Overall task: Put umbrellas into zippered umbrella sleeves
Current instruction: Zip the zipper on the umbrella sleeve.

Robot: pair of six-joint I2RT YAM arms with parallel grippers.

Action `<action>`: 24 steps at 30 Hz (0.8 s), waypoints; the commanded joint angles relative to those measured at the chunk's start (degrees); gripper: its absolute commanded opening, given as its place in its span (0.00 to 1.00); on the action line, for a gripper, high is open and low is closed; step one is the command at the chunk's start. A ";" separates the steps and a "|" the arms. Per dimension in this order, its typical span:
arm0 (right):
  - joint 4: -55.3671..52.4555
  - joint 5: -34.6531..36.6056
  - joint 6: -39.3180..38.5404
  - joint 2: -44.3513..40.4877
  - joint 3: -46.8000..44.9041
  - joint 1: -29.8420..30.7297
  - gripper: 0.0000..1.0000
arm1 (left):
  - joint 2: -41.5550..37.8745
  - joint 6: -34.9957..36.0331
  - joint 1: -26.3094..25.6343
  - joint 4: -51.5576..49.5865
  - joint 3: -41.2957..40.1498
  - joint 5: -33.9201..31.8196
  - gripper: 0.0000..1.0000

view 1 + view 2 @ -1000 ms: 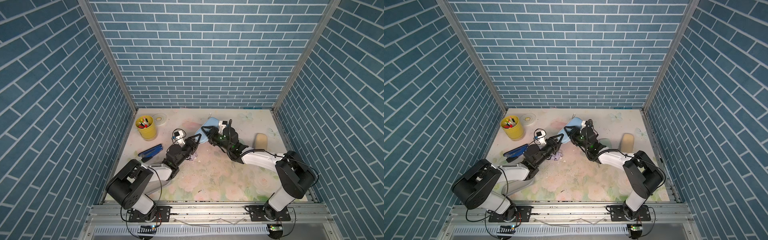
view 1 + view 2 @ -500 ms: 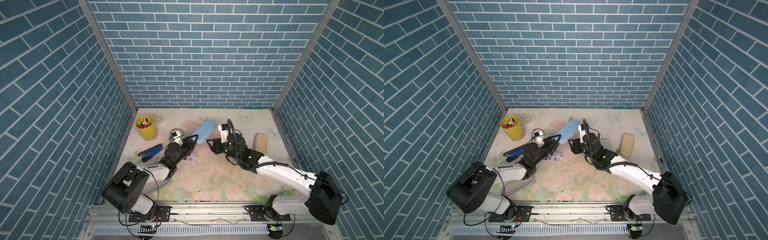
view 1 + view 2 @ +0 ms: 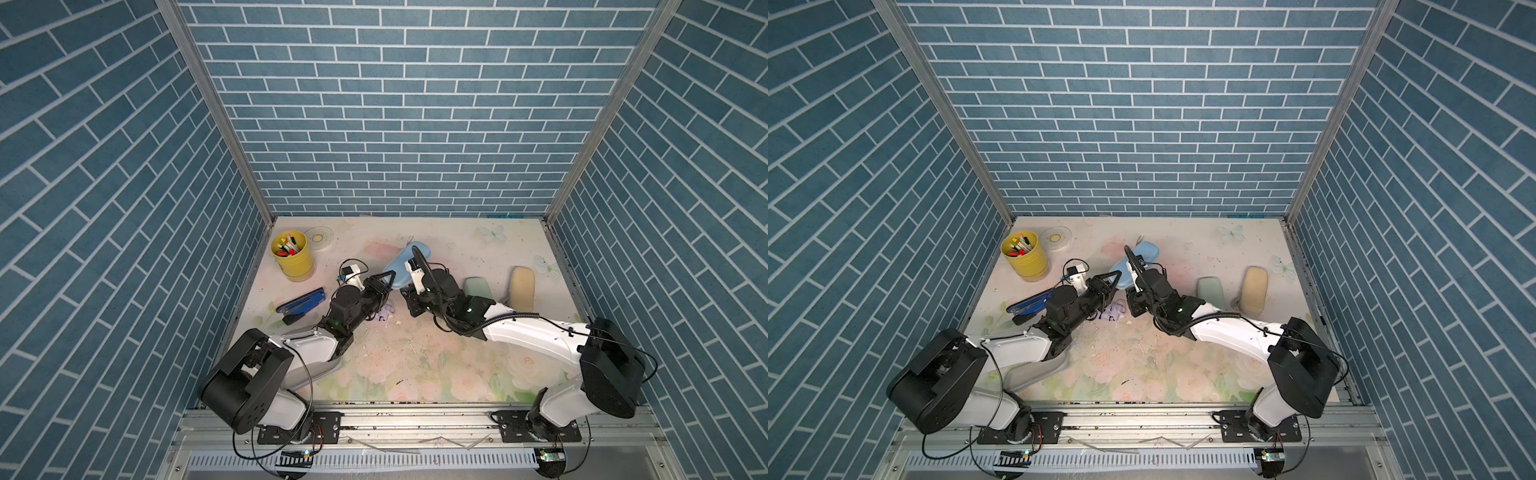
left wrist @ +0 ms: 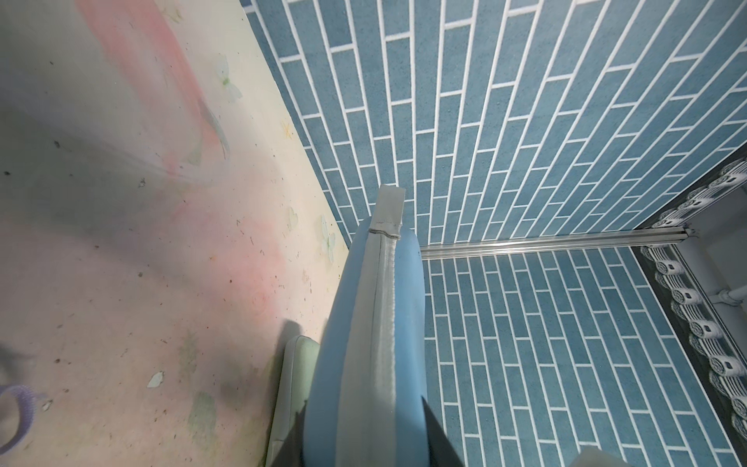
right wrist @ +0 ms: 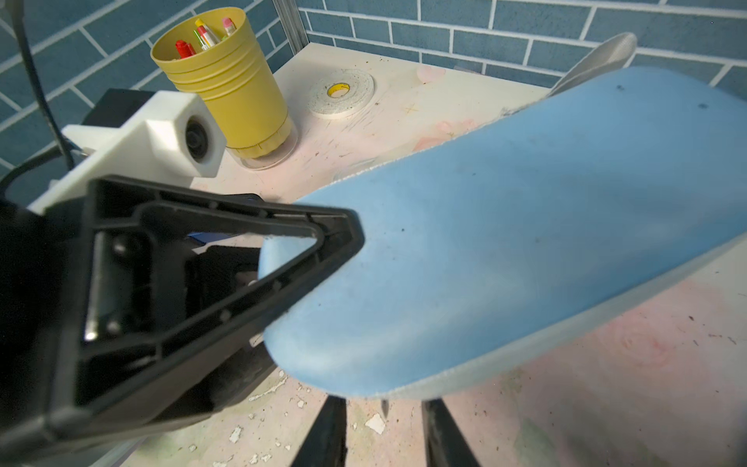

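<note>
The blue zippered umbrella sleeve [image 3: 401, 266] [image 3: 1142, 253] is held tilted off the table, closed, with its grey zip seam toward the left wrist camera. My left gripper [image 3: 388, 282] [image 4: 368, 444] is shut on the sleeve's [image 4: 372, 343] near end. My right gripper [image 3: 409, 298] [image 5: 384, 436] sits low just under the lower rim of the sleeve [image 5: 505, 242], its jaws apart with bare table and a small dark zip pull between them. The mint sleeve [image 3: 478, 286] and beige sleeve [image 3: 521, 286] lie closed to the right. The umbrellas are hidden from view.
A yellow cup of pens [image 3: 293, 255] and a tape roll [image 3: 319, 239] stand at the back left. A dark blue stapler [image 3: 301, 305] lies beside the left arm. A small lilac fabric scrap [image 3: 386, 311] lies under the grippers. Brick walls close three sides.
The right arm drew back from the blue sleeve, then returned low under its near end, and its jaws narrowed. The left gripper kept its hold and shifted slightly.
</note>
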 commanded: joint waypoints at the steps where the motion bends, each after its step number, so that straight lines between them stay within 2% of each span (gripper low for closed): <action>1: 2.24 2.04 -3.46 1.02 2.02 -0.10 0.27 | -2.52 0.81 -0.47 3.11 2.13 0.71 0.24; 10: 7.42 3.06 -3.83 -0.36 -0.17 -1.76 0.00 | -4.22 0.36 -0.54 0.78 2.01 0.64 0.22; 14: 7.73 3.62 -7.50 -1.62 -2.40 -3.66 0.00 | -6.32 -0.70 0.42 -2.23 1.74 1.32 0.19; 17: 6.53 4.59 -11.45 -1.87 -3.16 -6.12 0.00 | -8.28 -1.25 1.86 -8.08 2.52 4.96 0.16; 20: 6.17 4.61 -14.66 -2.23 -2.98 -8.99 0.00 | -10.81 0.29 3.97 -15.75 4.36 10.77 0.15; 24: 5.55 3.68 -17.33 -2.17 -1.40 -13.08 0.00 | -14.07 6.00 8.33 -28.79 8.00 19.74 0.13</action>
